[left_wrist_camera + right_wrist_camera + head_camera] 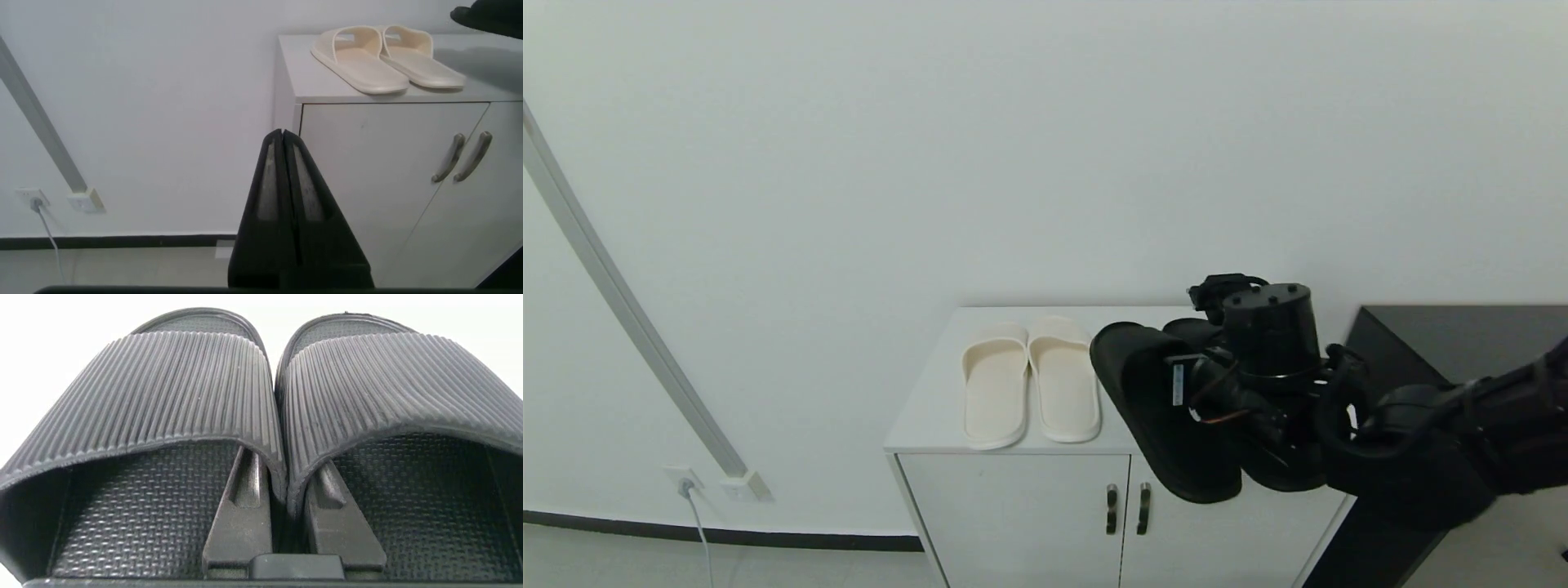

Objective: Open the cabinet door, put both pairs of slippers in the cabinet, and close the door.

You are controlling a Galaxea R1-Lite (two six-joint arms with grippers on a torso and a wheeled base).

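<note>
A white cabinet stands against the wall with both doors shut and two dark handles at the centre seam. A cream pair of slippers lies side by side on its top, also seen in the left wrist view. My right gripper is shut on the black pair of slippers, held tilted over the cabinet's right front edge. One finger sits inside each black slipper, pinching the inner strap walls together. My left gripper is shut and holds nothing, held back in front of the cabinet.
A black table adjoins the cabinet on the right. On the left wall a slanted grey conduit runs down to a socket with a cable. Bare floor lies in front of the cabinet.
</note>
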